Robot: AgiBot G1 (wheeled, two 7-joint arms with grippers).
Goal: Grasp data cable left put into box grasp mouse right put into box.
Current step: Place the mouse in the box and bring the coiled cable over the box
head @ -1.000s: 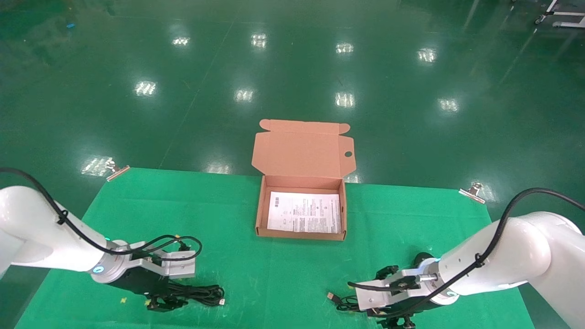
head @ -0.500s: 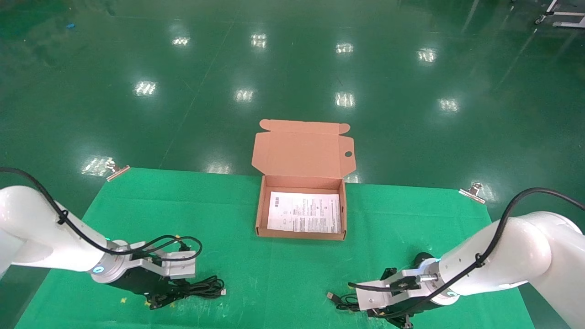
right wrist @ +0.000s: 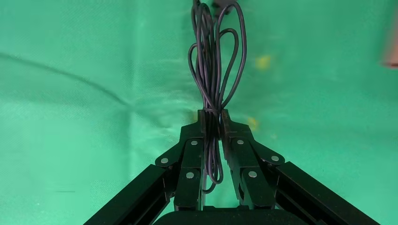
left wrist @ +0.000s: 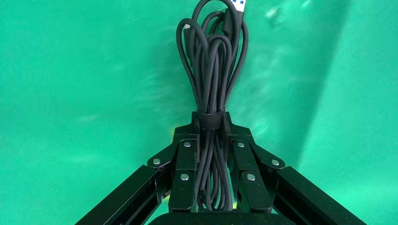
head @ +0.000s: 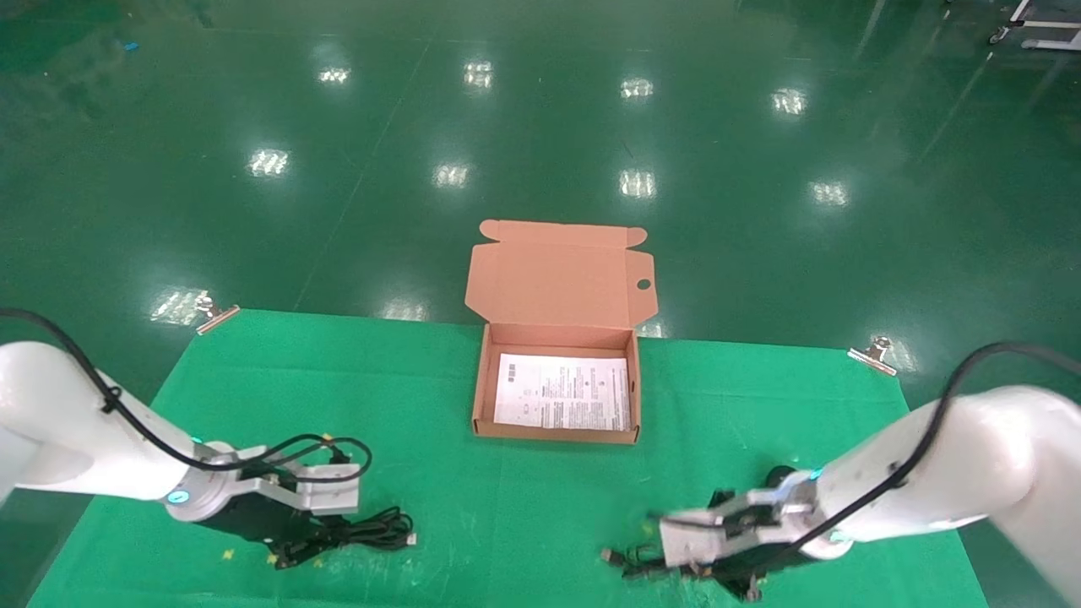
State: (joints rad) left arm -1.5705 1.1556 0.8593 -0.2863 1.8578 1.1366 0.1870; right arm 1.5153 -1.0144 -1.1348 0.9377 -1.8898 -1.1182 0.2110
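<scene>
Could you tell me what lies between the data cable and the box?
Only bare green cloth, in the head view, lies between the data cable in the left hand and the box.

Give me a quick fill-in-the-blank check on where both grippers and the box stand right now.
1. The left gripper is shut on the bundled ____.
2. The right gripper pinches a thin looped cord over the ____ cloth.
3. The box sits with its lid ____.
4. Inside the box lies only a printed ____.

Missing words: cable; green; open; sheet
</scene>
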